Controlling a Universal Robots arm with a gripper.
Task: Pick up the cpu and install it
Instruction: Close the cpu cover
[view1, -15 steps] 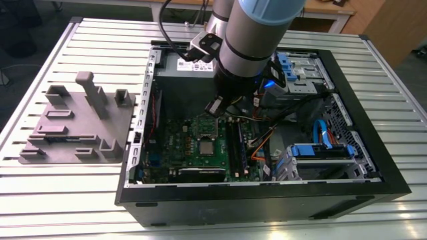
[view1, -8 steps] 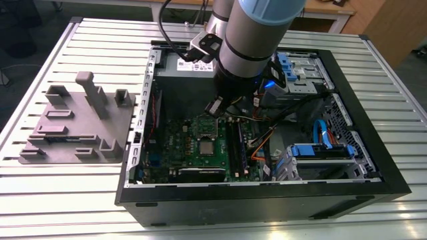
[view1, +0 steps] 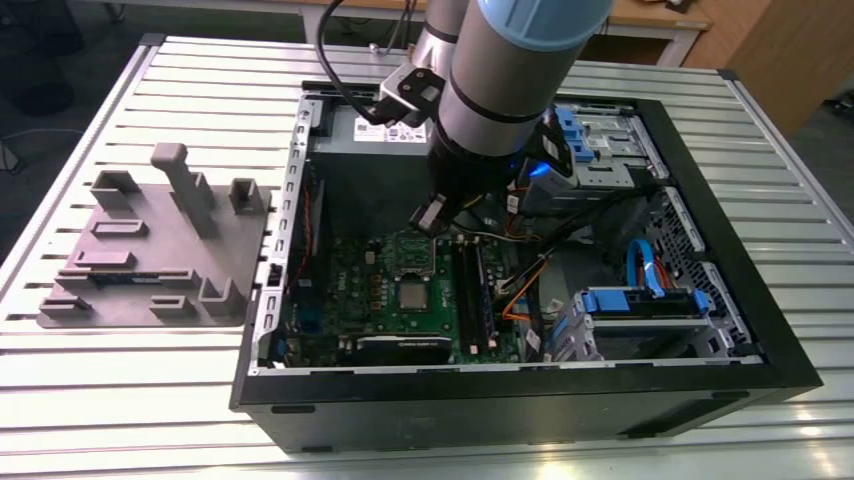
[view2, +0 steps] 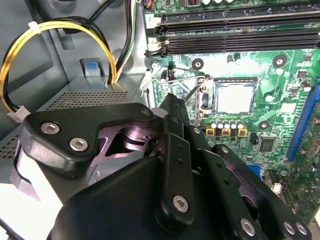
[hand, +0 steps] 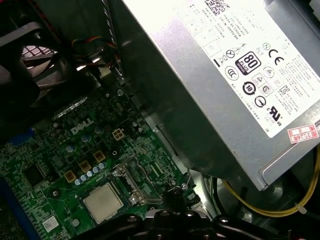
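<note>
The cpu (view1: 415, 293) is a small silver-grey square lying flat in its socket on the green motherboard (view1: 367, 290) inside the open computer case (view1: 534, 405). Both wrist views show the cpu (view2: 235, 98) (hand: 102, 201) uncovered, with the metal socket frame (hand: 131, 176) swung open beside it. My gripper (view1: 430, 216) hangs over the board a short way from the cpu, on the socket frame's side. Its black fingers (view2: 172, 107) appear pressed together with nothing between them. The gripper tip (hand: 172, 194) sits just past the socket's edge, near a thin wire lever (view2: 192, 90).
A big grey power supply (hand: 240, 75) with a white label stands close beside my gripper. Black memory slots (view2: 235, 25) run along the socket's other side. Yellow cables (view2: 30, 40) loop near the supply. Outside the case, a grey fixture plate (view1: 147, 250) lies on the slatted table.
</note>
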